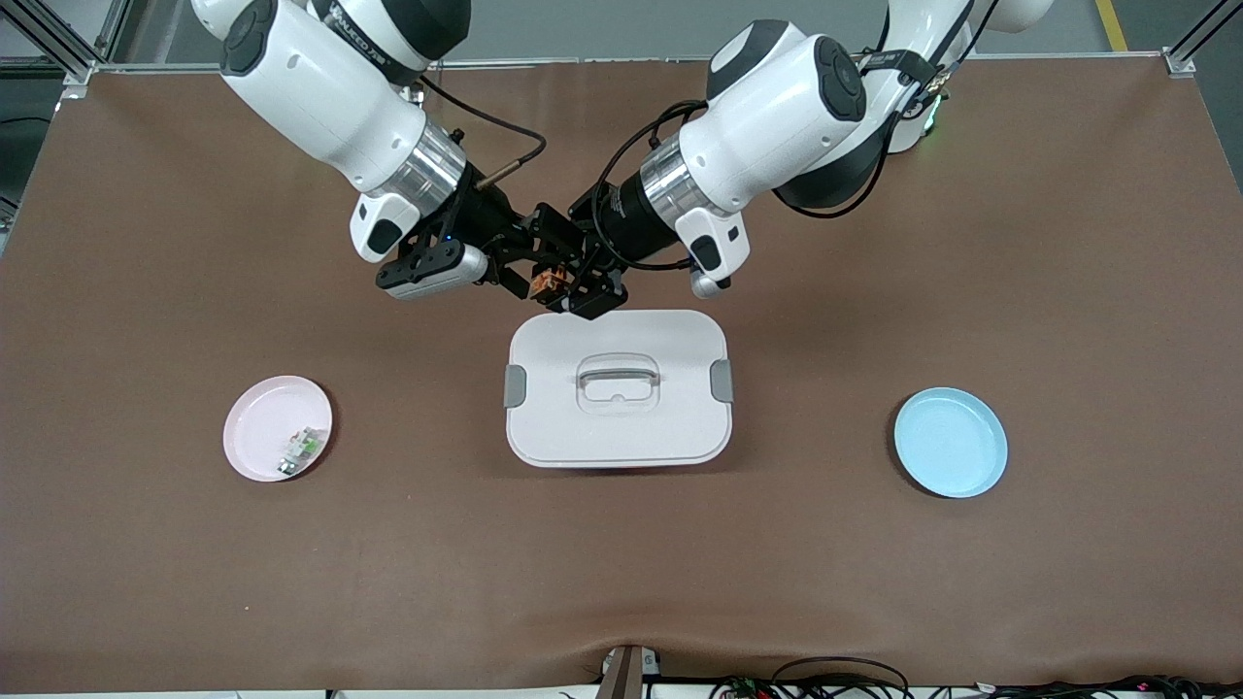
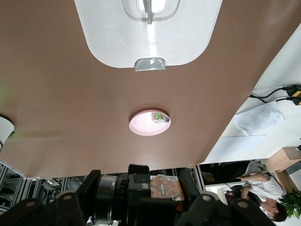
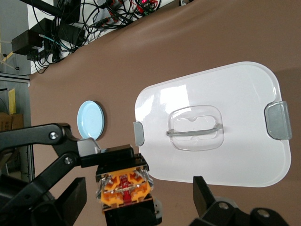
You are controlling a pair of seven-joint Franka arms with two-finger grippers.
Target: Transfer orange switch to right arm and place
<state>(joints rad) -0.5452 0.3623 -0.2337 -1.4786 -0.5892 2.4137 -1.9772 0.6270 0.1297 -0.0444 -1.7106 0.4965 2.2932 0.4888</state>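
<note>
The orange switch (image 1: 547, 283) hangs in the air between both grippers, over the table just past the white box's edge nearest the robots. My left gripper (image 1: 581, 287) is shut on it; in the left wrist view the switch (image 2: 164, 187) sits between that gripper's (image 2: 163, 195) jaws. My right gripper (image 1: 520, 264) is open, with one finger on each side of the switch. In the right wrist view the switch (image 3: 124, 186) shows its orange face between the wide-apart fingers (image 3: 73, 200) of the right gripper (image 3: 138, 201), which do not touch it.
A white lidded box (image 1: 618, 427) with grey clips stands mid-table, nearer the front camera than the grippers. A pink plate (image 1: 254, 427) holding a whitish-and-green part (image 1: 301, 449) lies toward the right arm's end. A blue plate (image 1: 950, 442) lies toward the left arm's end.
</note>
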